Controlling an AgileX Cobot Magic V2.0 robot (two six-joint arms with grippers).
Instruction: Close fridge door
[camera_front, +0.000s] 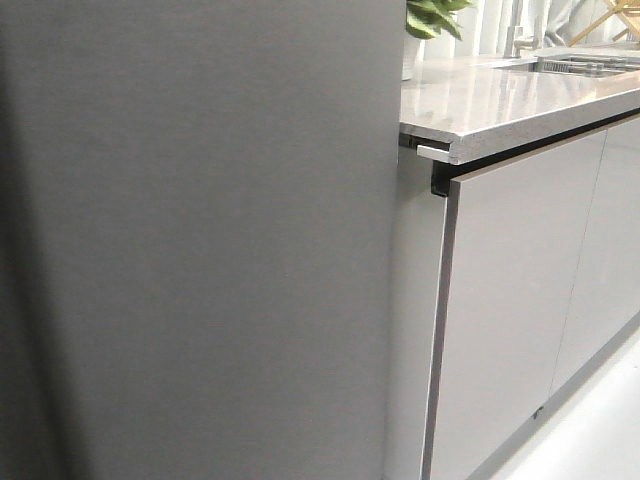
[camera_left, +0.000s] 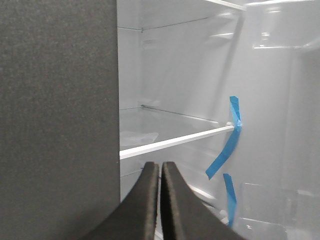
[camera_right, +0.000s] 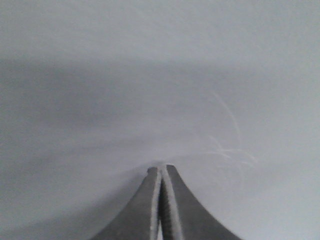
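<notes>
The door (camera_front: 190, 240) fills the left of the front view, a flat matte dark grey panel, its outer face turned to the camera and its right edge running top to bottom just beside the counter's end. Right of it sits the counter (camera_front: 520, 95), pale and glossy, with a plant (camera_front: 432, 18) at its near end and a sink (camera_front: 585, 65) set into the top. Below the counter, pale grey cabinet fronts (camera_front: 510, 300) run off to the right.

Left wrist view: the left gripper (camera_left: 160, 166) has its two dark fingers pressed together, nothing between them. The grey door face (camera_left: 57, 115) is right alongside it, taking up one side of the shot. Past the door's edge the white fridge interior (camera_left: 190, 70) is in plain sight, so the door stands open. A white-edged shelf (camera_left: 175, 141) crosses the inside, and blue tape strips (camera_left: 227, 145) hang off the shelf's end.

Right wrist view: the right gripper (camera_right: 161, 169) is closed up tight as well, empty, tips right at a plain pale grey surface (camera_right: 160, 75) that fills the frame, faint scratches on it; whether the tips touch it, I can't tell
</notes>
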